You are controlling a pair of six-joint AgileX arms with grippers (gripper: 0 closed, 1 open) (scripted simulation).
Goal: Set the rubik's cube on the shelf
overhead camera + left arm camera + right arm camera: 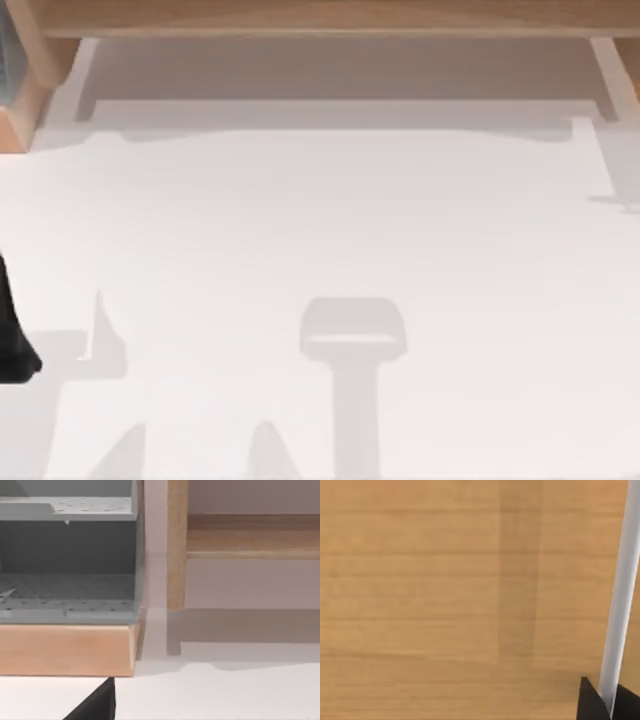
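Shelf point(320, 18) ran along the table's point(330, 230) far edge, w/ uprights at its left and right ends. Left arm point(12, 335) sat at the table's left edge; ahead of its wrist stood a drawer unit point(67, 570), shelf side panel point(177, 545) just beside it.

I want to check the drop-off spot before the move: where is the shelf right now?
The shelf runs along the far edge of the table in the top view, spanning left to right, on wooden supports, with a grey rack beside its left end.
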